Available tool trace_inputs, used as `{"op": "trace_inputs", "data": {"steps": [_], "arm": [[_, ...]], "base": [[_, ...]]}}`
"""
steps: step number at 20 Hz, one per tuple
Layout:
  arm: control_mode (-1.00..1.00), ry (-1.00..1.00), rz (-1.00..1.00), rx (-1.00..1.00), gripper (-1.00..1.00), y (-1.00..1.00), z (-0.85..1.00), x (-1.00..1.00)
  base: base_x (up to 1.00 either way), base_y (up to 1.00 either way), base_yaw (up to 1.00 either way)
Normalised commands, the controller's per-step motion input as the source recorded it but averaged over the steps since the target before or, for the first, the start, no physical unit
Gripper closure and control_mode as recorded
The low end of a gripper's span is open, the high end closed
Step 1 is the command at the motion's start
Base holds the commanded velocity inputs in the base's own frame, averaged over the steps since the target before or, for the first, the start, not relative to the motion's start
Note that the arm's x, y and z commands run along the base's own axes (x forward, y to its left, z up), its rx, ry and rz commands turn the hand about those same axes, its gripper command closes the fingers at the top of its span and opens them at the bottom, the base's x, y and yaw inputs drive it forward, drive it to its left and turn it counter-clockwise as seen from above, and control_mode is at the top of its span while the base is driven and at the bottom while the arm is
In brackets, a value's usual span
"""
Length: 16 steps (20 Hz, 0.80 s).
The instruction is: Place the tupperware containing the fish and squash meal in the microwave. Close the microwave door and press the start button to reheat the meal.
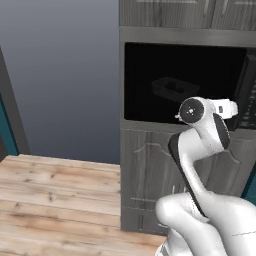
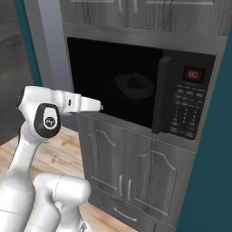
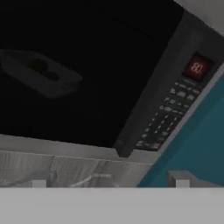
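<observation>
**Container sits inside the dark oven, gripper spread and empty in front**

Nearest the cameras, the white arm's hand hangs just before the lower front edge of the microwave. In the hand view the gripper shows two blunt grey fingertips standing wide apart with nothing between them, and beneath them lies the grey wood-grain cabinet front.

Beyond the hand, the oven's cavity is dim behind the dark glass of its shut door. The tupperware rests on the cavity floor, set back from the front edge and roughly central; in the left base view it appears as a faint grey rectangle. The fish and squash meal reads only as a couple of dim dark blotches inside it, and its colour cannot be made out.

At the right of the cavity a black vertical bar stands beside the keypad panel. The key labels are too small to read. Above them the red display shows two digits, possibly "60", but too blurred to be sure. No brand name is legible.
</observation>
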Motion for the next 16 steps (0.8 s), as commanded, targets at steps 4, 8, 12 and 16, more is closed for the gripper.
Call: {"op": "trace_inputs", "data": {"steps": [4,8,12,16], "arm": [[-1.00,-0.15,-0.02,0.56,-1.00,-0.30,0.11,-1.00],[-1.00,-0.06,0.00,0.59,-1.00,-0.36,0.01,-1.00],[-1.00,-0.13,0.00,0.61,-1.00,-0.36,0.00,-0.97],[-1.00,-0.24,0.00,0.63,-1.00,-0.59,0.00,-0.79]], "base": [[0.00,0.00,0.00],[0.00,0.00,0.00],[0.00,0.00,0.00],[0.00,0.00,0.00]]}}
